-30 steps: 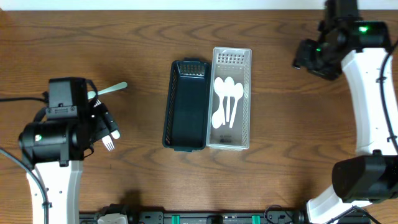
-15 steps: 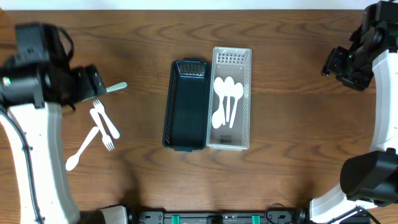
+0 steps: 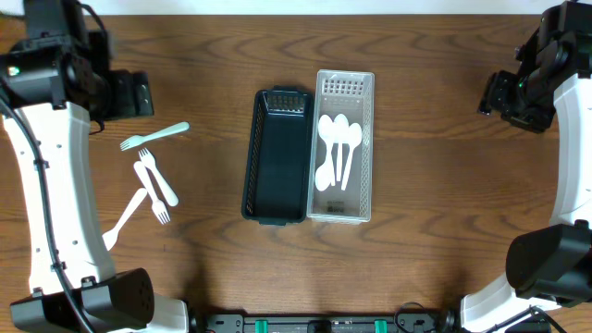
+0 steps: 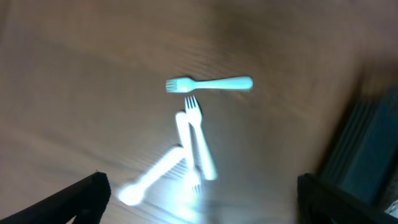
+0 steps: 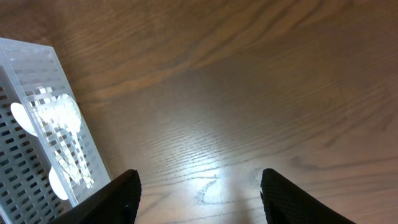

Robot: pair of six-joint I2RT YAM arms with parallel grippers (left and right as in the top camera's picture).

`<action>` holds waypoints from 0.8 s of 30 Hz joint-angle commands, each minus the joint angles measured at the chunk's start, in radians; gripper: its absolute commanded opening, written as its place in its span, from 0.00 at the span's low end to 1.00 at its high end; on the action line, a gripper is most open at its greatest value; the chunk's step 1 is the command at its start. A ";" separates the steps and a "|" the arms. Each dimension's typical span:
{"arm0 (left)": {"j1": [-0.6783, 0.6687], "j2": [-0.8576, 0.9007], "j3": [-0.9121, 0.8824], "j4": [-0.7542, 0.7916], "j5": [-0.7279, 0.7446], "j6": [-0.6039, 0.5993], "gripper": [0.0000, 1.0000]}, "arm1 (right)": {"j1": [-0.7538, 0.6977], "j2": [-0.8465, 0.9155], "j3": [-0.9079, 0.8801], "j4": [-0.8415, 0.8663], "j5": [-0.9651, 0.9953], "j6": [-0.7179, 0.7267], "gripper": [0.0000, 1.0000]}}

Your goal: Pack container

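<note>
I am looking at a brown wood-grain table (image 3: 435, 194) that is filling nearly the whole overhead view, its grain running in long wavy bands. Lamp glare is washing over its surface in both wrist views. A black rail (image 3: 314, 325) with green fittings is sitting along the bottom edge, and a pale strip (image 3: 277, 6) is showing along the top.

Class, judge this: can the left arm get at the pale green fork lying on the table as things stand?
Probably yes. The left gripper hangs open close by the green fork, which lies flat on the table with nothing over it; the white forks lie just beside it.
</note>
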 commanded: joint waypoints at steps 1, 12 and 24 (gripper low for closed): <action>0.023 -0.005 -0.014 0.003 0.023 -0.710 0.98 | 0.001 0.003 0.003 0.008 0.003 -0.019 0.65; 0.063 0.105 -0.145 0.264 0.019 -1.180 0.98 | 0.001 0.003 0.003 0.011 0.003 -0.008 0.66; 0.103 0.367 -0.145 0.269 0.026 -1.363 0.99 | 0.001 0.003 0.003 0.002 0.004 0.002 0.66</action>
